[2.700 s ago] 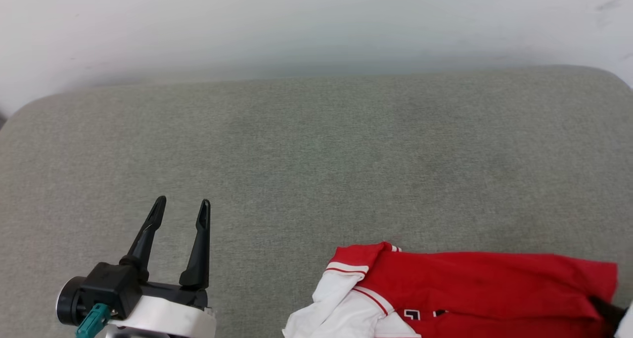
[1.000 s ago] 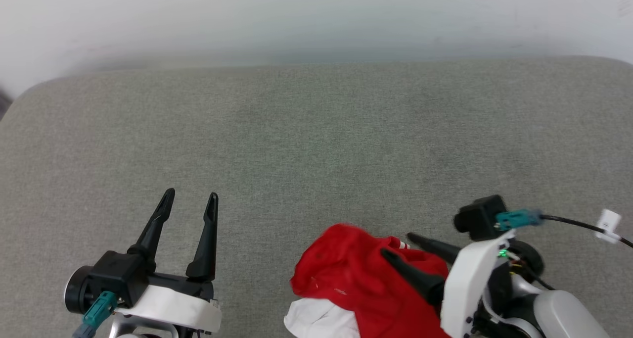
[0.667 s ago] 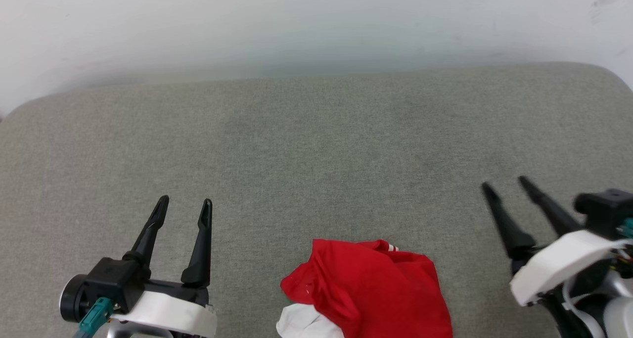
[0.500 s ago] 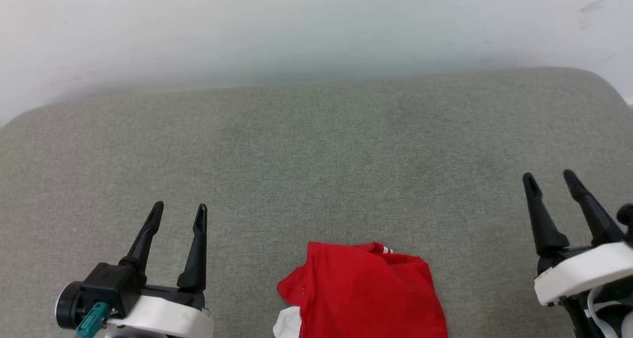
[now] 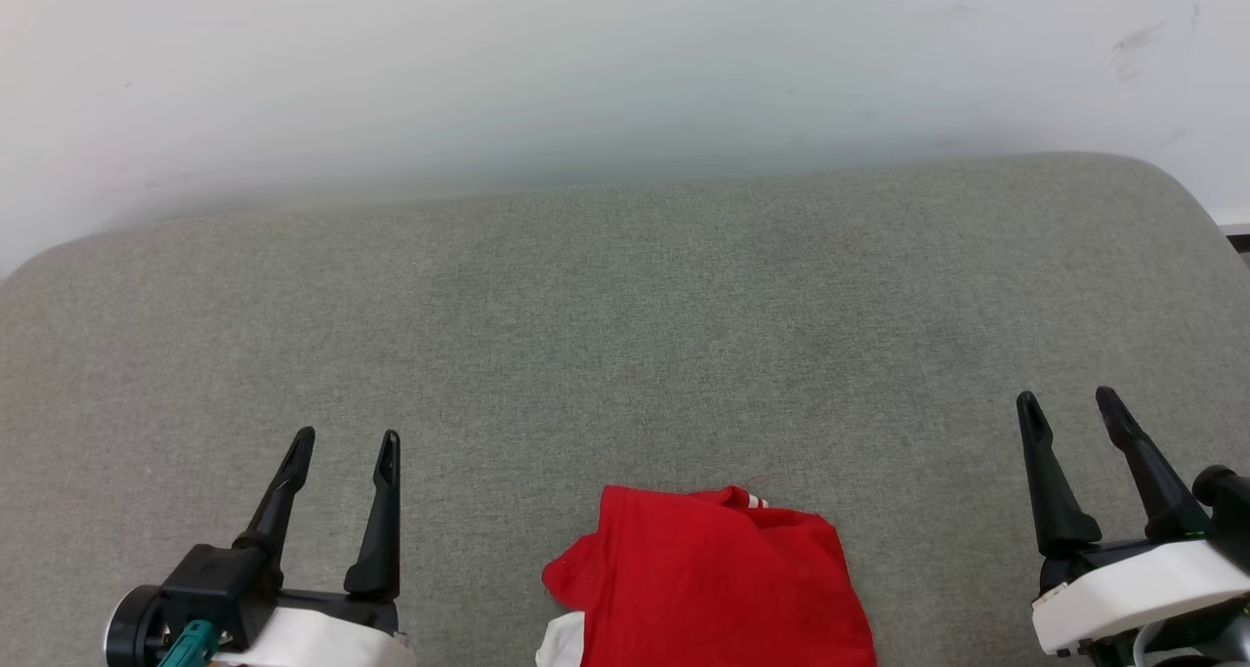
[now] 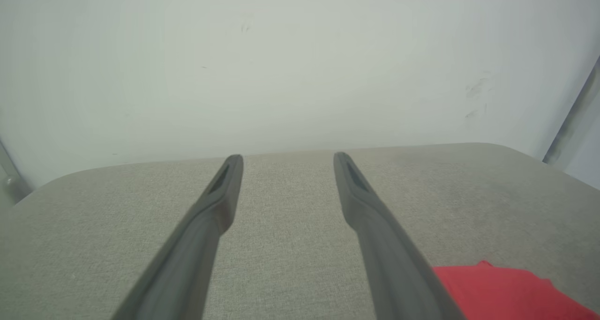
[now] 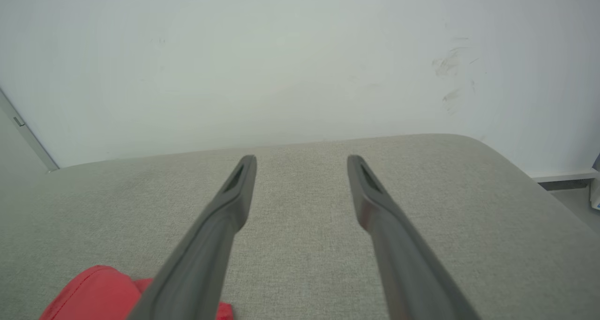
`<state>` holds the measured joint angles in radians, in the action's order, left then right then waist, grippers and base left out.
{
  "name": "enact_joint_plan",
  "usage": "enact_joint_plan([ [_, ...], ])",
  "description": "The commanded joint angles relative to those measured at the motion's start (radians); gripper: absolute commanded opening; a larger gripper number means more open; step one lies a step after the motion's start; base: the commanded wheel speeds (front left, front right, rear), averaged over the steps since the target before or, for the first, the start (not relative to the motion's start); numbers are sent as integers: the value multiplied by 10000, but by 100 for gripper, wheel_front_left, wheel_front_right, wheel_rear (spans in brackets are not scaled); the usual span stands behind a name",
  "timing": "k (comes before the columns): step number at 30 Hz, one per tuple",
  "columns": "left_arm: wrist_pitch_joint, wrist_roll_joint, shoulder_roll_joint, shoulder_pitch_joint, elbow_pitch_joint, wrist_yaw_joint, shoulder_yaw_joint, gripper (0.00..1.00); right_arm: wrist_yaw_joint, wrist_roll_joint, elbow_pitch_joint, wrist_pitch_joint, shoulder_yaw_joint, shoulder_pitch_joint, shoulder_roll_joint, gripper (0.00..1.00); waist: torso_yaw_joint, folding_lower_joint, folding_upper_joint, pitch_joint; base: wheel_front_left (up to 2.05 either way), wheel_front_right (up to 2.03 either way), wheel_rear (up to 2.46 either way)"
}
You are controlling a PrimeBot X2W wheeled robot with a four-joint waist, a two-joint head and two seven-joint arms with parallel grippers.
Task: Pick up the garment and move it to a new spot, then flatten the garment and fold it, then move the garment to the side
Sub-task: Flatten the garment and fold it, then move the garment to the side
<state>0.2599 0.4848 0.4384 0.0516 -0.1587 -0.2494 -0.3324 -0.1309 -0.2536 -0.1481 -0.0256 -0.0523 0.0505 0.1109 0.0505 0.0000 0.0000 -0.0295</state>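
left gripper (image 5: 348, 435): fingers spread apart, nothing between them; at the lower left of the head view, tips pointing toward the wall. its own wrist view (image 6: 288, 156) shows the same gap, with bare cloth surface between the two fingers.
right gripper (image 5: 1063, 395): fingers likewise parted and empty; at the lower right of the head view, tips pointing toward the wall. in its wrist view (image 7: 302, 157) only grey surface lies between them.
garment (image 5: 713, 579): lies in a compact red heap at the near edge of the surface, between the two grippers and well apart from both. neither gripper touches it.
garment details: a bit of white fabric (image 5: 564, 643) pokes out at its lower left, and a sliver of red-and-white striped trim (image 5: 752, 499) shows at its top edge.
garment from the wrists: a red corner at the lower right of the left wrist view (image 6: 497, 287) and at the lower left of the right wrist view (image 7: 93, 292).
surface (image 5: 625, 306): grey woven padding with rounded far corners.
wall (image 5: 586, 62): pale, just behind the surface, with faint scuff marks (image 7: 450, 67) toward the right.
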Motion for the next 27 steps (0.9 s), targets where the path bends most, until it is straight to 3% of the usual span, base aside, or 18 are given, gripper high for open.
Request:
enact_joint_plan([
  [1, 59, -58, -53, 49, 15, -25, 99, 100, 4, 60, -58, 30, 27, 30, -61, 100, 4, 0, 0, 3, 0, 0, 0],
  [7, 65, -145, -230, 37, -4, -4, 366, 100, 4, -211, -159, -327, -42, 114, -89, 100, -81, 0, 0, 1, 0, 0, 0],
  [13, 58, -273, -424, -82, -95, 125, 574, 100, 4, -1219, 34, -1557, -566, 226, 214, 100, -342, 0, 0, -199, 0, 0, 0],
  [20, 50, -535, -894, -352, -179, 487, 856, 100, 3, -3332, 904, -5680, -555, 496, 1198, 100, -879, 0, 0, -637, 0, 0, 0],
  [23, 49, -678, -1081, -505, -160, 706, 945, 100, 3, -4055, 1081, -6942, -427, 522, 1083, 100, -1118, 0, 0, -812, 0, 0, 0],
  [27, 51, -858, -1309, -668, -112, 965, 1054, 100, 4, -4741, 1274, -7779, 57, 201, 919, 100, -1339, 0, 0, -1092, 0, 0, 0],
])
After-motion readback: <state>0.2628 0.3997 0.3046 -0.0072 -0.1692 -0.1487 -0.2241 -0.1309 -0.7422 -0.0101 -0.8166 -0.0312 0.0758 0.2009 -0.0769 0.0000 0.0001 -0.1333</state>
